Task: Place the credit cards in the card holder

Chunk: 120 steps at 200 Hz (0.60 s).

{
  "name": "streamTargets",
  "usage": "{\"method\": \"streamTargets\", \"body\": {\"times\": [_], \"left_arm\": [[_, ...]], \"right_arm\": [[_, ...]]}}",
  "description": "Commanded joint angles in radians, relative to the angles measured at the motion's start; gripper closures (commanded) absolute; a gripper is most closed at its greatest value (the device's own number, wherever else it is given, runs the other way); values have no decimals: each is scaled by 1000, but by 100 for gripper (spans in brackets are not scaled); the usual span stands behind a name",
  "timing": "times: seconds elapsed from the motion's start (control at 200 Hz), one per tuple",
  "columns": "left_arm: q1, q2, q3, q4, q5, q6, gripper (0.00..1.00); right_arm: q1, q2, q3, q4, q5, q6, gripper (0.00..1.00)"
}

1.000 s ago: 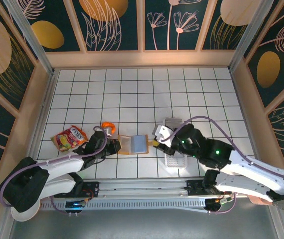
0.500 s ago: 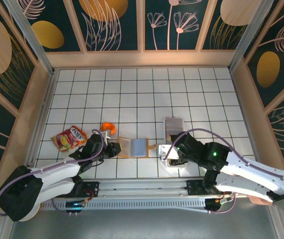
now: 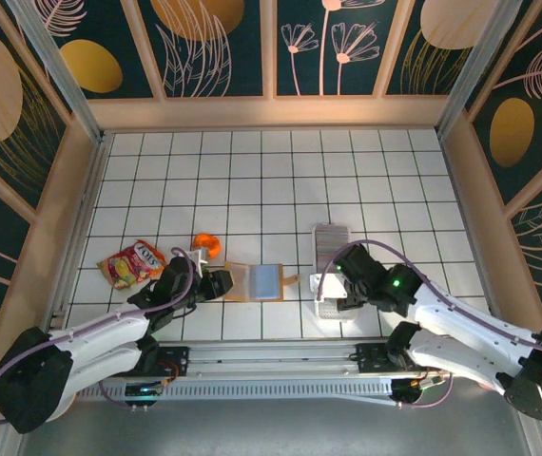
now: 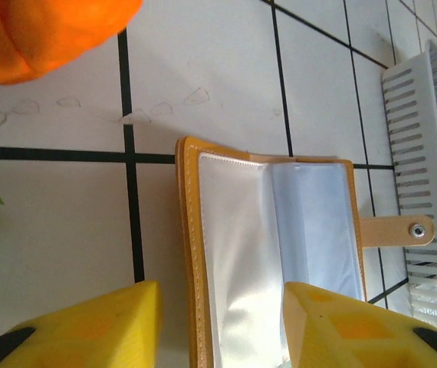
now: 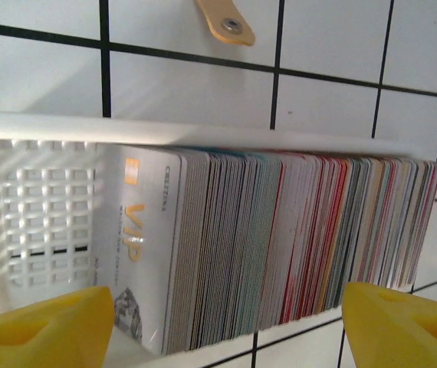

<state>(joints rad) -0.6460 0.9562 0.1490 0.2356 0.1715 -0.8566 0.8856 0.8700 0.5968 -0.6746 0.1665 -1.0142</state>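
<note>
Seeing left gripper (image 4: 218,333) part, freeing card holder (image 4: 264,253); right gripper (image 5: 222,326), jaws apart, shifts 3 o'clock over credit cards (image 5: 280,238); we expect pick.

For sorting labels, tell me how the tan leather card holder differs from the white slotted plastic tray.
The tan leather card holder lies opened flat; the white slotted plastic tray is a rigid box. The holder's clear sleeves look empty; the tray holds a row of thin plastic credit cards standing on edge. Both rest on the tiled table.

Card holder (image 3: 255,280) 1; tray (image 5: 46,207) 1; snack packet (image 3: 133,263) 1; orange object (image 3: 206,244) 1; cards (image 5: 280,238): dozens.
</note>
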Motion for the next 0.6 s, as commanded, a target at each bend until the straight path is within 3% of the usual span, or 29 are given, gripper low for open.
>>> {"method": "streamTargets", "body": {"times": [0.0, 0.09, 0.115, 0.145, 0.596], "left_arm": [[2, -21, -12, -32, -12, 4, 54], [2, -35, -16, -37, -9, 3, 53], [2, -39, -16, -39, -10, 4, 53], [1, -44, -16, -42, -13, 4, 53], [1, -58, -14, -43, -21, -7, 52]], "right_arm": [[-7, 41, -19, 74, -35, -86, 21], [-8, 74, -16, 88, -43, -94, 18], [-9, 79, -14, 85, -50, -99, 4], [-7, 81, -14, 83, -60, -105, 1], [-7, 99, -121, 249, -3, -172, 1]]}}
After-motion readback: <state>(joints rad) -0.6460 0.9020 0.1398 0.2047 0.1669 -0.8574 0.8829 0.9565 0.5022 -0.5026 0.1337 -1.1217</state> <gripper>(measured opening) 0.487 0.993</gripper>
